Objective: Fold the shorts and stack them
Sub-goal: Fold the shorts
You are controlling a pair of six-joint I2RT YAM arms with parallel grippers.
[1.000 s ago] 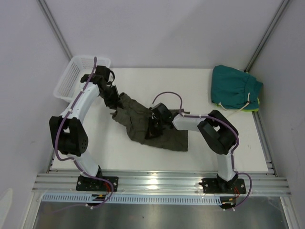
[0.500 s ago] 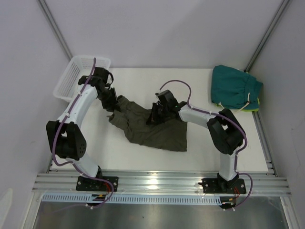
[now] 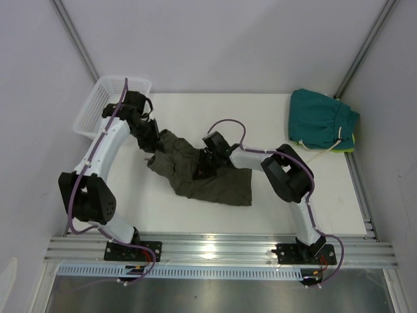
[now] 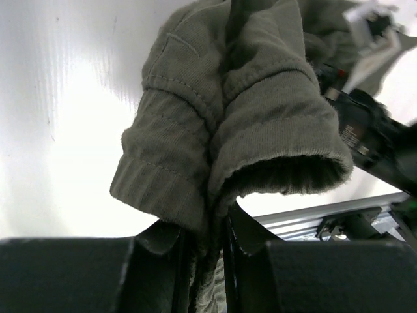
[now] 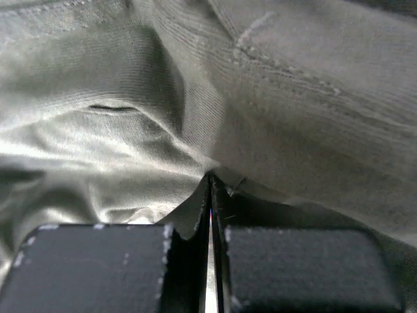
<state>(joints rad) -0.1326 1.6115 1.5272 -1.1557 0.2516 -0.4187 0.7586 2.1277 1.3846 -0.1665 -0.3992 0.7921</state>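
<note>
1. The soft olive-green cloth shorts (image 3: 208, 179) lie crumpled in the middle of the white table (image 3: 215, 107), with their far-left corner raised. They are judged light, limp and likely to sag.
2. A thick bunch of hem is pinched between the fingers of the left gripper (image 4: 207, 229). The cloth is pressed by the closed, empty fingers of the right gripper (image 5: 210, 195).
3. Seamed corners are judged the firmest holds.
4. The folded teal shorts (image 3: 322, 120) rest at the far right, well apart.

Two shorts (image 3: 218, 186) (image 3: 319, 120), one basket (image 3: 88, 112), two arms (image 3: 107, 140) (image 3: 255, 156)

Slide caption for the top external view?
Top view: left pincer pinches and empty right pincer presses on the crumpled olive shorts; folded teal pair far right, white basket far left.
</note>
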